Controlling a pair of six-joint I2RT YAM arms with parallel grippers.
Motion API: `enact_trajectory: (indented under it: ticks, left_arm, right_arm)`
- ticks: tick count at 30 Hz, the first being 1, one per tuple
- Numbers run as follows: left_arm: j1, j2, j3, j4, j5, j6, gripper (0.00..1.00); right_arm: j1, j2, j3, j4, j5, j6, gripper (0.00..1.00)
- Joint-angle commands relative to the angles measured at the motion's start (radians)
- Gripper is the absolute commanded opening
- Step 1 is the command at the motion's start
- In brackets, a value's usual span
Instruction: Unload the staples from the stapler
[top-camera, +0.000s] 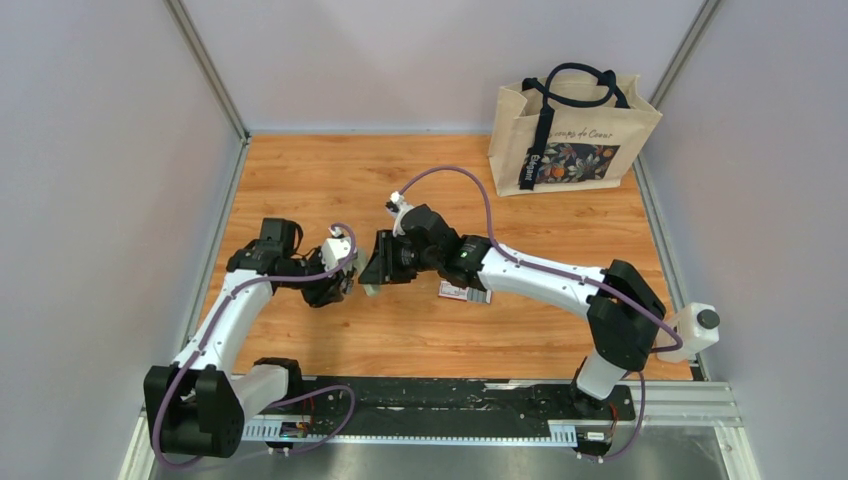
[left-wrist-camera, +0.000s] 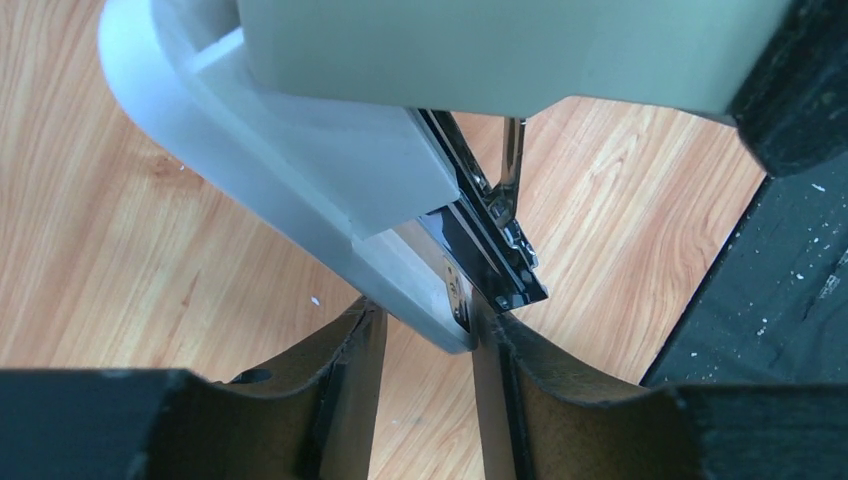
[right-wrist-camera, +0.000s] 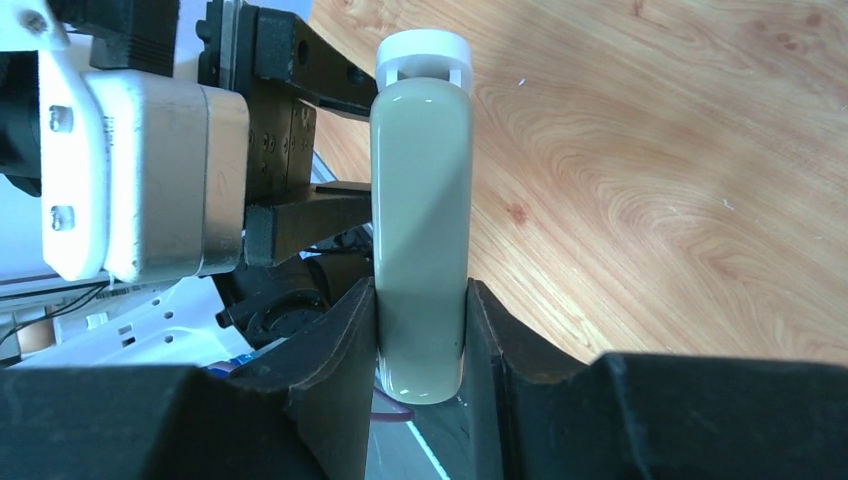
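Observation:
My right gripper (right-wrist-camera: 420, 305) is shut on the stapler (right-wrist-camera: 420, 200), clamping its pale grey-green top near one end and holding it in the air above the wooden table (top-camera: 330, 180). From below, the stapler's (left-wrist-camera: 330, 200) whitish base hangs open, with the dark metal magazine (left-wrist-camera: 490, 240) and a silvery rod exposed. My left gripper (left-wrist-camera: 428, 335) is open, its jaws on either side of the front tip of the base. The right-hand finger (left-wrist-camera: 500, 370) touches the tip beside the magazine end. No staples are visible. From above, both grippers meet at the stapler (top-camera: 366, 288).
A small red-and-white flat box (top-camera: 462, 292) lies on the table under the right forearm. A beige tote bag (top-camera: 570, 135) with dark handles stands at the back right. Grey walls enclose the table on three sides.

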Motion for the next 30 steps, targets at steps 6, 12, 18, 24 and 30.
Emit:
enact_trajectory:
  ticks: [6, 12, 18, 24, 30]
  left_arm:
    - [-0.006, -0.003, -0.009, 0.069, 0.008, 0.001, 0.35]
    - [-0.006, -0.015, -0.030, 0.124, -0.053, 0.002, 0.27]
    - [-0.019, -0.032, -0.069, 0.198, -0.170, 0.062, 0.22]
    - [-0.065, -0.096, -0.151, 0.305, -0.283, 0.122, 0.17]
    - [-0.116, -0.170, -0.248, 0.428, -0.369, 0.152, 0.15]
  right_arm:
    - [0.012, 0.034, -0.006, 0.088, -0.119, 0.054, 0.08]
    - [0.014, 0.021, -0.020, -0.049, -0.050, -0.030, 0.08]
    - [0.017, 0.011, -0.064, -0.134, 0.000, -0.122, 0.06]
    - [0.032, -0.006, -0.069, -0.220, 0.062, -0.230, 0.07]
    - [0.035, -0.024, -0.084, -0.243, 0.099, -0.288, 0.07]
